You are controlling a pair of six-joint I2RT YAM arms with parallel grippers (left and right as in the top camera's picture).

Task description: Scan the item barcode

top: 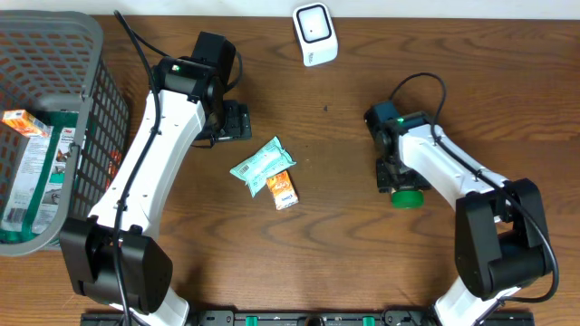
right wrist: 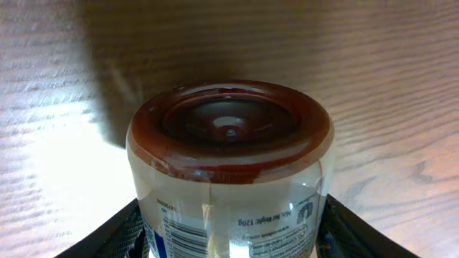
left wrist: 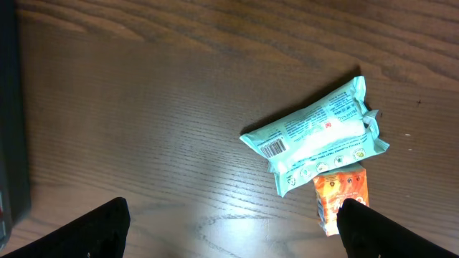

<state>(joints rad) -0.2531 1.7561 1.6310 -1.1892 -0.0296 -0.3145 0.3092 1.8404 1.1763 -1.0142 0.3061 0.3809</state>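
**Right jaws astride the bottle, scan not done yet**

- table point(top: 344, 263): mostly bare wood
- basket point(top: 54, 54): far left, boxed goods inside, not part of this step
- left gripper point(left wrist: 229, 240): spread wide, holds nothing, hovers near the teal pack point(left wrist: 315, 136)
- scanner point(top: 314, 33): at the far edge, well apart from the right gripper point(top: 396, 177)
- bottle point(right wrist: 229, 165): sits between the right fingers point(right wrist: 118, 233), dark brown end pointing toward the wrist camera, label print on the wall facing it
- right grip: pads are right at the bottle's sides, pinching it
- orange carton point(top: 284, 190): touches the teal pack mid-table, looks out of the right arm's way

For the step in hand:
- The round, clear wall will probably be slippery, so centre the pads on the straight body
- Confirm the hold is firm before lifting
- Keep the pads off the label
- Then roll the wrist so the printed bars face the scanner window square-on, and hold it steady there
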